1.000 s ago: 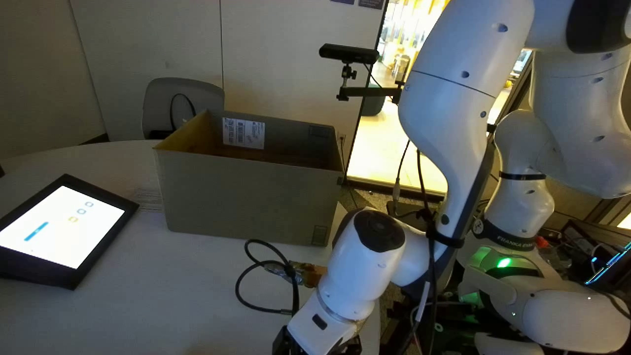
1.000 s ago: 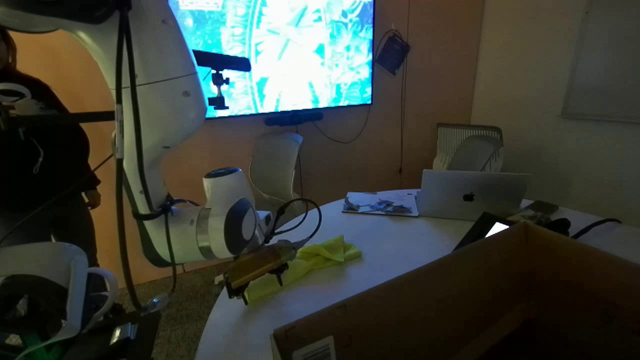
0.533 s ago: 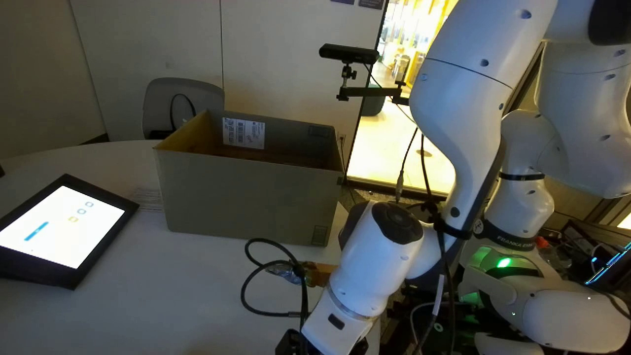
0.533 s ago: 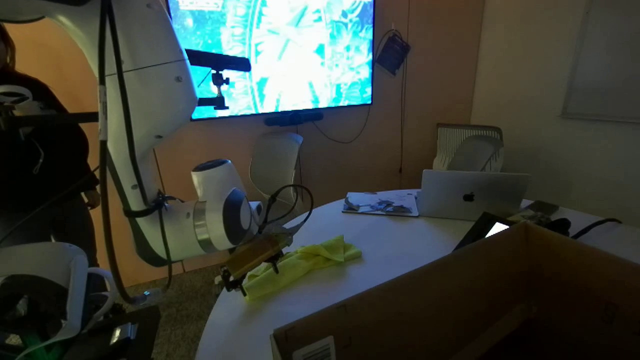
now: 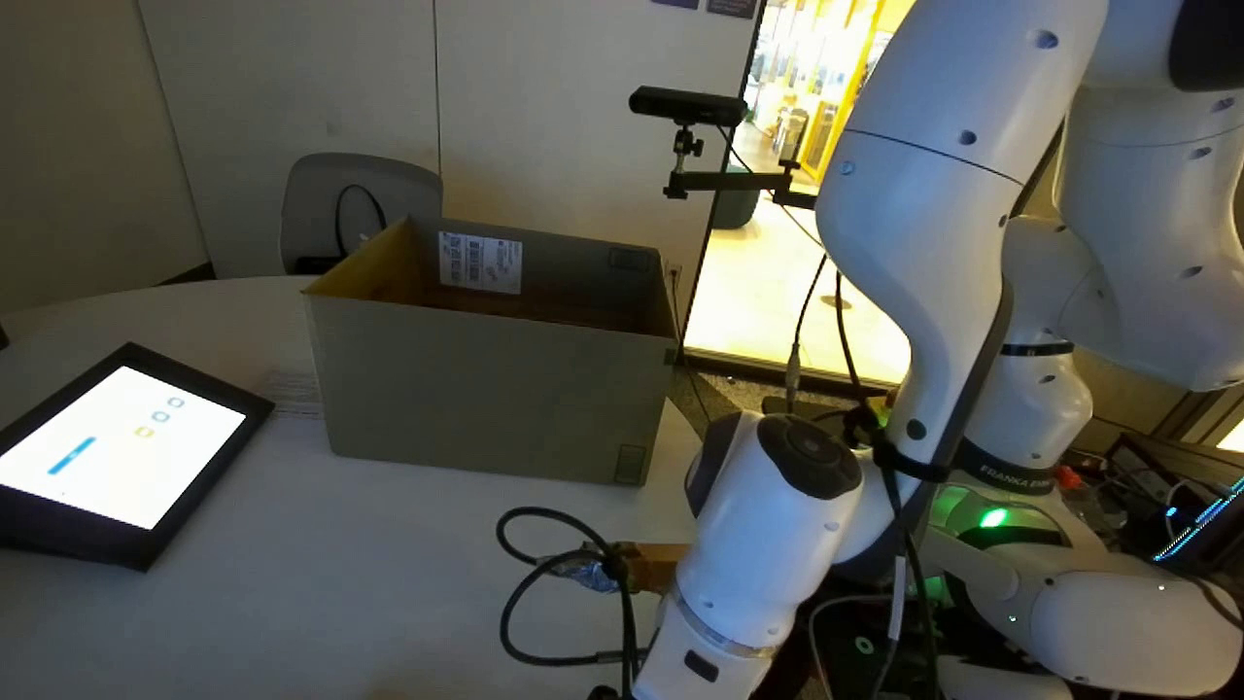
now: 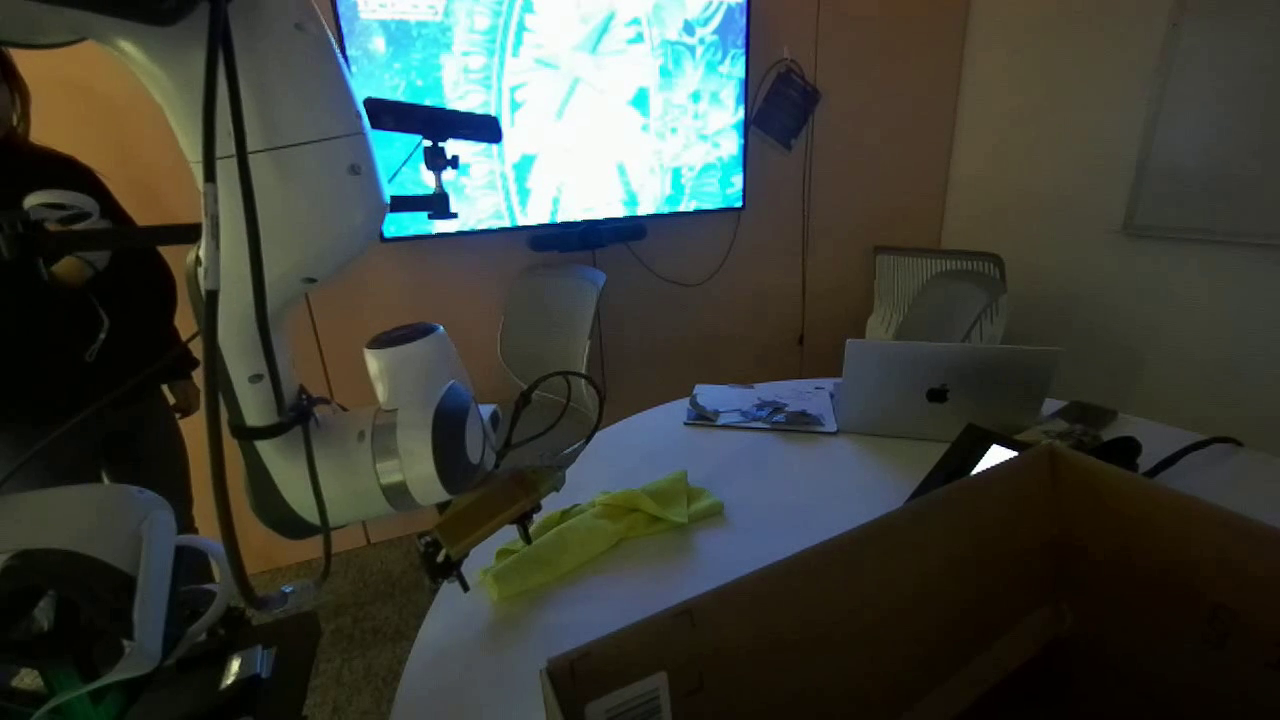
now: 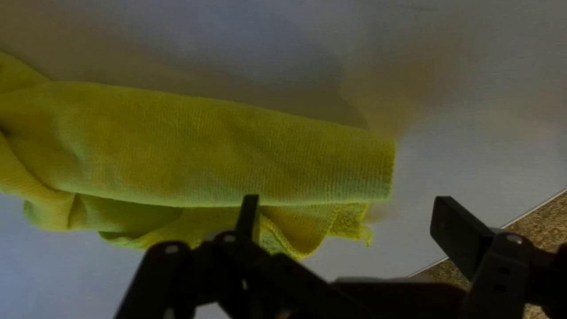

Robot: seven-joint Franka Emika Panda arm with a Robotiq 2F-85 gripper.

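A crumpled yellow cloth [image 6: 625,525] lies on the white table near its edge. My gripper [image 6: 495,556] hangs tilted over the cloth's near end in an exterior view. In the wrist view the cloth [image 7: 199,146] spreads from the left edge to the middle, its squared end lying between the spread fingers of my gripper [image 7: 347,199]. One finger [image 7: 249,217] overlaps the cloth in the picture; whether it touches cannot be told. The opposite finger [image 7: 460,235] is over bare table close to the edge. Nothing is gripped.
An open cardboard box [image 5: 486,389] stands on the table [image 5: 321,593], also seen in the other camera's picture. A tablet [image 5: 126,447] lies beside it. A laptop [image 6: 945,390] and a papers-covered board [image 6: 760,408] sit farther off. A cable loop [image 5: 564,583] sticks out from the wrist. A person [image 6: 90,300] stands behind the arm.
The arm has drawn back toward its base, taking the gripper leftward in one exterior picture and rightward in another. More of the cloth's near end shows. The cloth appears unmoved; the jaws stay apart.
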